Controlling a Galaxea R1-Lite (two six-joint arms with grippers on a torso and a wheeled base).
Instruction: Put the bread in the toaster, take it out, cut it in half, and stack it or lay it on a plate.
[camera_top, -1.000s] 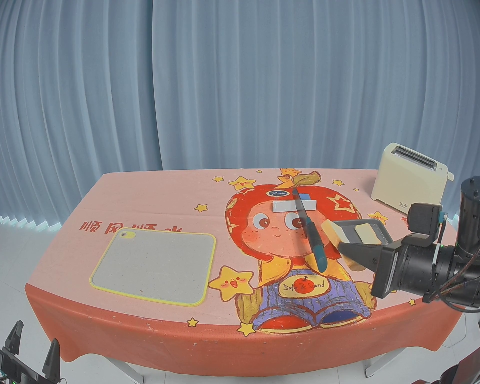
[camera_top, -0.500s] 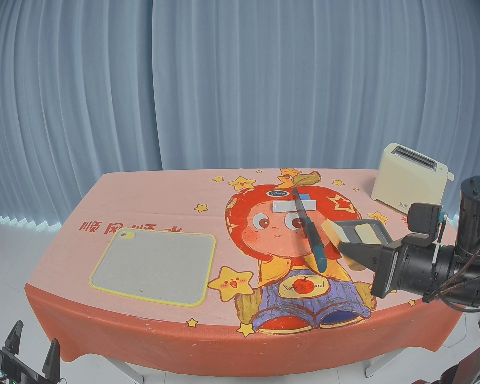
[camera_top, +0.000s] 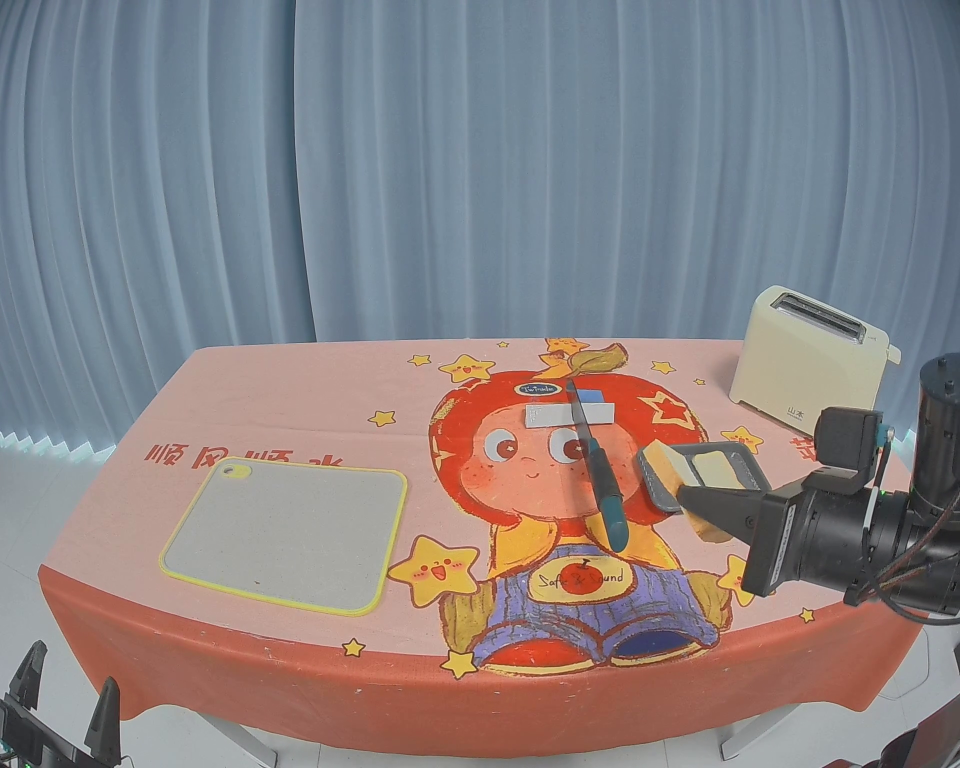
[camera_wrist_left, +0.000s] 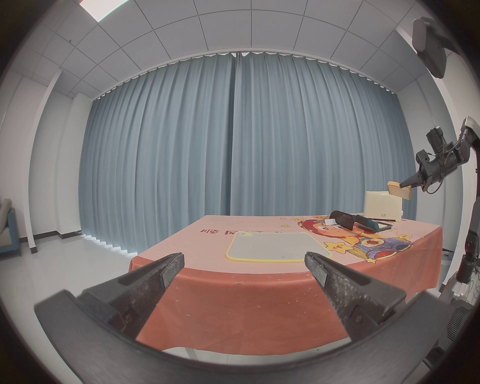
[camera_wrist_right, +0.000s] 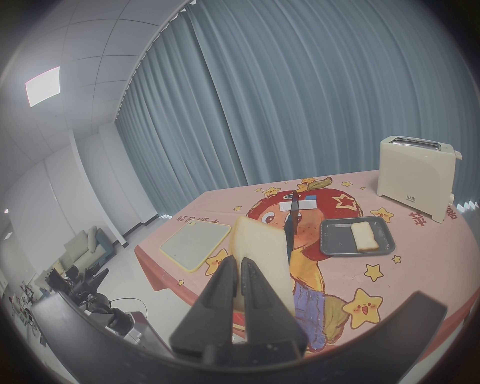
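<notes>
My right gripper (camera_top: 690, 490) is shut on a slice of bread (camera_top: 665, 463), held upright in the air above the table's right side, over a grey tray (camera_top: 748, 452). In the right wrist view the bread (camera_wrist_right: 262, 255) stands between the right gripper's (camera_wrist_right: 240, 282) fingers. A second piece of bread (camera_wrist_right: 364, 236) lies in the tray (camera_wrist_right: 332, 241). The cream toaster (camera_top: 810, 360) stands at the table's far right, beyond the gripper. A teal-handled knife (camera_top: 598, 470) lies mid-table. My left gripper (camera_wrist_left: 245, 280) hangs open below the table's front left corner, holding nothing.
A grey cutting board with a yellow rim (camera_top: 285, 530) lies at the table's left front. The table wears a pink cartoon cloth (camera_top: 300, 400). A blue-grey curtain hangs behind the table. The toaster's slots (camera_wrist_right: 415, 143) face up.
In the head picture the table and curtain have shifted a little left, while my arms have not: the camera moved with my base. The right gripper still holds the bread the same way.
</notes>
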